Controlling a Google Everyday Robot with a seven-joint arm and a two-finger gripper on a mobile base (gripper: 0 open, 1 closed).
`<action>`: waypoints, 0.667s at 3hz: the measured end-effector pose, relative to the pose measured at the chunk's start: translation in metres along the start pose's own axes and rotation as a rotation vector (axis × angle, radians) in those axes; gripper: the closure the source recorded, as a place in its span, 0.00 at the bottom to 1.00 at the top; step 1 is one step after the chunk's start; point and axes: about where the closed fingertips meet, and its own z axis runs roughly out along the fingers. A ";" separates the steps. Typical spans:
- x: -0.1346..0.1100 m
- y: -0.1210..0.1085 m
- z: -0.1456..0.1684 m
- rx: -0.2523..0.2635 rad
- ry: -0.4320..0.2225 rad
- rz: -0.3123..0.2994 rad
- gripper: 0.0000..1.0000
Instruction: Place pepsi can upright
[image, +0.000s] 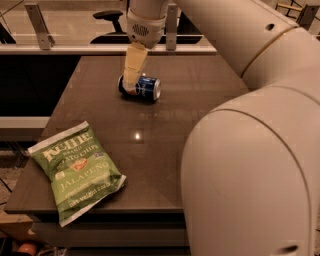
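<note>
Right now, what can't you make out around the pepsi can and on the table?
- Camera view: the pepsi can's left end, covered by the gripper that sits over it.
- Camera view: whether the gripper touches the can; they overlap.
- Camera view: the table's right side, hidden behind the robot's arm.

Office-type space: a swivel office chair (107, 16) stands behind a dark table (200, 80), beyond a metal rail (65, 49) with upright posts. The gripper (131, 86) is at the table's far side, at the pepsi can's (148, 88) left end.
</note>
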 end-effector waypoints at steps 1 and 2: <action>-0.007 -0.009 0.009 0.000 0.005 -0.005 0.00; -0.006 -0.010 0.023 -0.013 0.035 0.013 0.00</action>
